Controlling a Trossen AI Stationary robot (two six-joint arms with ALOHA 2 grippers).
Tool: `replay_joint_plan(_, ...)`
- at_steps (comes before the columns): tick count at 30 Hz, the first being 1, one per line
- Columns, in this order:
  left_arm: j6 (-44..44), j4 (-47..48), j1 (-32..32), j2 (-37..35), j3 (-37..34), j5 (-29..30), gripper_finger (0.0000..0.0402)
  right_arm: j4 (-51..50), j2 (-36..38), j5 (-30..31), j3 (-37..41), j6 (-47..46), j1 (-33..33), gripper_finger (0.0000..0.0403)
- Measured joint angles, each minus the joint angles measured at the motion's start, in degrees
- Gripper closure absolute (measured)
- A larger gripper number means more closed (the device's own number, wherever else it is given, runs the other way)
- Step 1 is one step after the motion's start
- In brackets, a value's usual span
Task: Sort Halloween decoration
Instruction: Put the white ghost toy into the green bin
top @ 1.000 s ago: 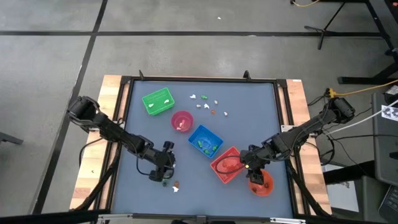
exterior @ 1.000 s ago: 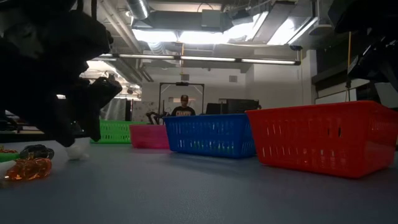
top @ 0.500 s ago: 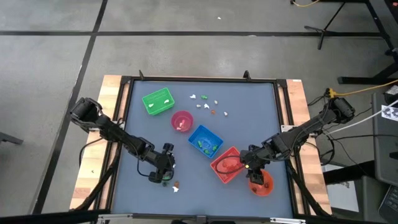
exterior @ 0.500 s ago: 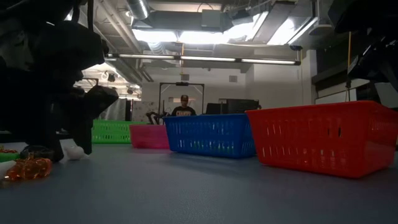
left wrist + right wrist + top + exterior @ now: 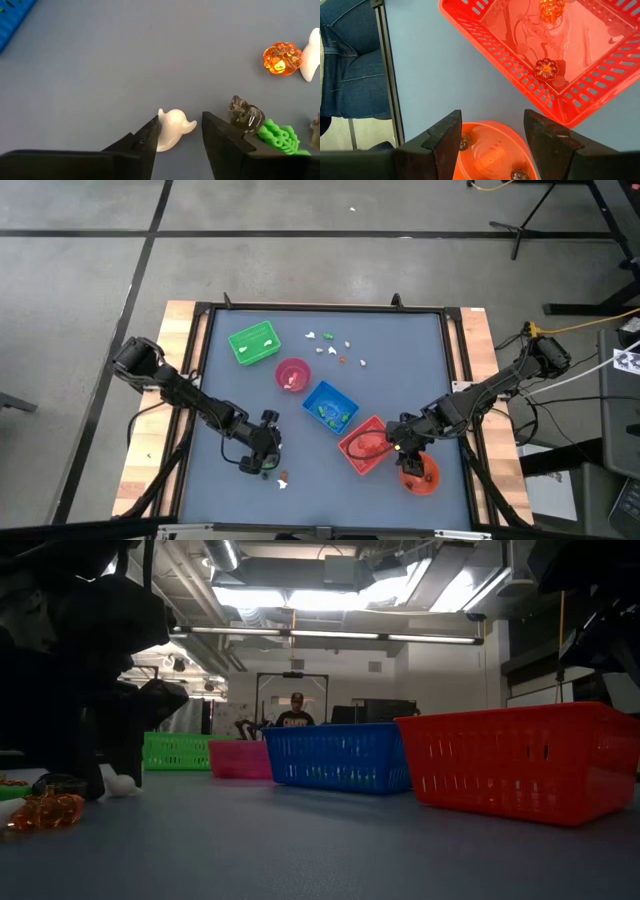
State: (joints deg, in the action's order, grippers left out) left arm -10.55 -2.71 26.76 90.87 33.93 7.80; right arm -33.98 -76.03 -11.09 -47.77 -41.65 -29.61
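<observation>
Left gripper (image 5: 179,131) is straddling a white ghost trinket (image 5: 172,129) on the table, fingers spread around it and not yet pinching.

Just beside it, a smoky clear trinket (image 5: 245,114) and a green trinket (image 5: 279,137) are lying together, with an orange pumpkin (image 5: 282,57) farther off. Right gripper (image 5: 492,131) is hanging with fingers spread over the orange bowl (image 5: 492,150), which is holding small dark-orange pieces; the red tray (image 5: 580,55) next to it is holding two orange pumpkins. The blue tray (image 5: 330,407) is carrying green bits, the green tray (image 5: 253,343) and pink bowl (image 5: 292,374) whitish ones. More trinkets (image 5: 330,345) are lying loose near the table's far edge. No writing is readable.
</observation>
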Motion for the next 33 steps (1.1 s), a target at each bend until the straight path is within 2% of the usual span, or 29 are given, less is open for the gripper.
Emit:
replay_joint_plan(13,-2.82,-0.56,-0.53,0.04,-0.04,0.28,0.0276,0.00,0.00,1.12,0.00,0.02,0.00,0.0189)
replay_joint_plan(25,-2.82,-0.58,-1.05,0.04,-0.06,0.61,0.0325,0.00,0.00,1.25,0.00,0.02,-0.02,0.0189)
replay_joint_plan(33,-2.82,-0.52,-1.03,0.04,-0.06,0.54,0.0330,0.00,0.00,1.25,0.00,0.01,0.00,0.0189)
